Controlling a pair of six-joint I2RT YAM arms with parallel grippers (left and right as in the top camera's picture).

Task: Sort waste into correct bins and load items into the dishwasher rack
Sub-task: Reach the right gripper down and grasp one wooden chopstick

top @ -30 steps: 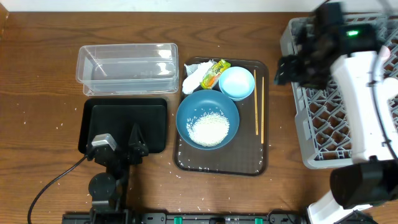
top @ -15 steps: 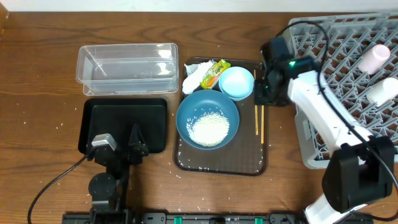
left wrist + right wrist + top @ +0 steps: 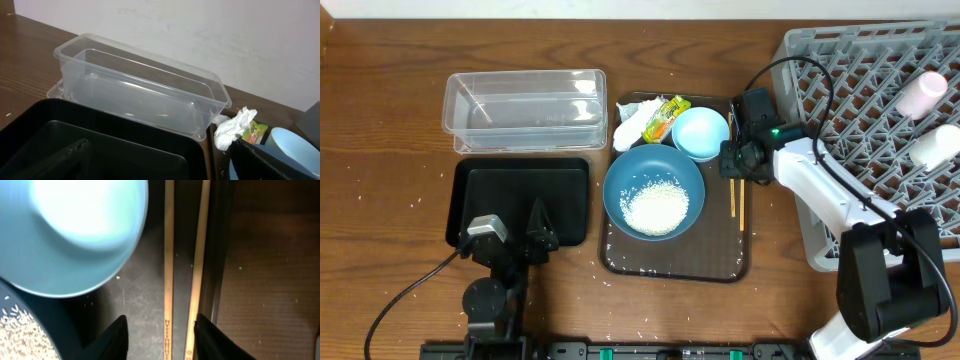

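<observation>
R gripper (image 3: 161, 339) sits low over the chopsticks (image 3: 169, 255), jaws approx half open w/ a finger either side, not clamped. Chopsticks lie on brown tray's (image 3: 720, 262) right side, just right of light-blue bowl (image 3: 701, 132). L gripper (image 3: 515, 235) wide open, empty.

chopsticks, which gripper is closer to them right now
Right. The right gripper is directly above the chopsticks, fingers on either side; the left gripper sits far off over the black tray-bin.
</observation>
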